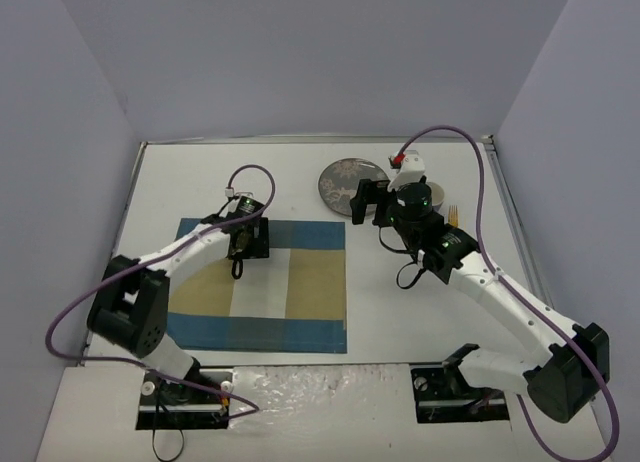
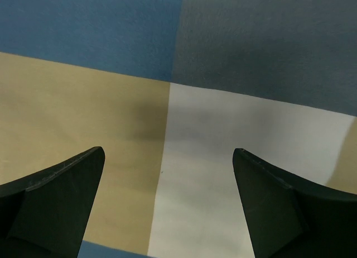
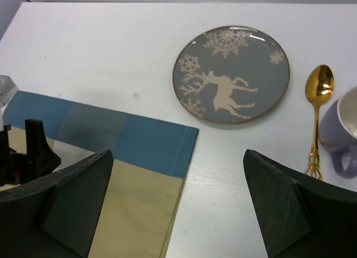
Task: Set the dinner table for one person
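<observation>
The white dinner table (image 1: 200, 177) carries a blue-and-tan checked placemat (image 1: 290, 292) at left of centre. My left gripper (image 1: 246, 247) hovers open over the placemat's far part; in the left wrist view its jaws (image 2: 168, 152) stand wide with only cloth (image 2: 111, 113) beneath. A grey plate with a white deer (image 3: 231, 73) lies on the table (image 3: 111, 40) beyond the placemat's far right corner (image 3: 139, 152). My right gripper (image 1: 368, 204) is open and empty just off that corner, near the plate (image 1: 345, 185); its jaws (image 3: 177, 157) are high above the table.
A gold spoon (image 3: 319, 87) lies to the right of the plate, and a lilac mug (image 3: 341, 129) stands beside it at the frame edge. None of the spoon (image 1: 455, 214) shows from the top. Grey walls enclose the table on three sides.
</observation>
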You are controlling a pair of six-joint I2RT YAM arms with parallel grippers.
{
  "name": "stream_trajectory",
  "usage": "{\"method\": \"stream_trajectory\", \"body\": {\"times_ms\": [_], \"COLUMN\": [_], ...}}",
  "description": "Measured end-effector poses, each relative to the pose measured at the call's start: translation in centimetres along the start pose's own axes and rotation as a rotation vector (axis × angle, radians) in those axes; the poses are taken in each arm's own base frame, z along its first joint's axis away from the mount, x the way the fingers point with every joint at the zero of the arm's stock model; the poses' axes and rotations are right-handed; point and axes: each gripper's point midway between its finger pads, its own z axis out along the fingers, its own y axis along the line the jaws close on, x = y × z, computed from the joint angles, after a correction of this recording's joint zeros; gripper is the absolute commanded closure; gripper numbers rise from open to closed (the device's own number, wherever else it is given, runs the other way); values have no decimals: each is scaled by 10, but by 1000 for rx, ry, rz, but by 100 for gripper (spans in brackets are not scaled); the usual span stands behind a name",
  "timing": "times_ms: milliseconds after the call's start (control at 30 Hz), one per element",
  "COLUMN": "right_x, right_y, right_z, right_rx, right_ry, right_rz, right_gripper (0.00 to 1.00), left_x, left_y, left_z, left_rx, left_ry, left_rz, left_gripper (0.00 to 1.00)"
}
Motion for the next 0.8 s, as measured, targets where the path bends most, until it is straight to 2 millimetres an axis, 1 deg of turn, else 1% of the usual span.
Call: {"method": "stream_trajectory", "body": {"times_ms": [100, 167, 300, 567, 800], "right_x": [15, 26, 38, 45, 45], "right_y": [-11, -16, -24, -28, -25], "right_z": [-11, -16, -23, -24, -24], "right_rx": [15, 23, 38, 46, 37], "right_ry": [22, 44, 65, 75, 79], "right_rz": [5, 4, 9, 16, 25], "right_gripper": [0, 0, 0, 0, 0], "left_x": [19, 21, 16, 3, -9], "left_y": [-3, -5, -5, 7, 12], "left_z": [23, 30, 36, 50, 54], "left_rx": [-19, -19, -5, 26, 0], "left_ry": [75, 89, 81, 77, 86], "left_rz": [-13, -29, -70, -146, -82], "left_gripper": [3, 3, 3, 3, 3]}}
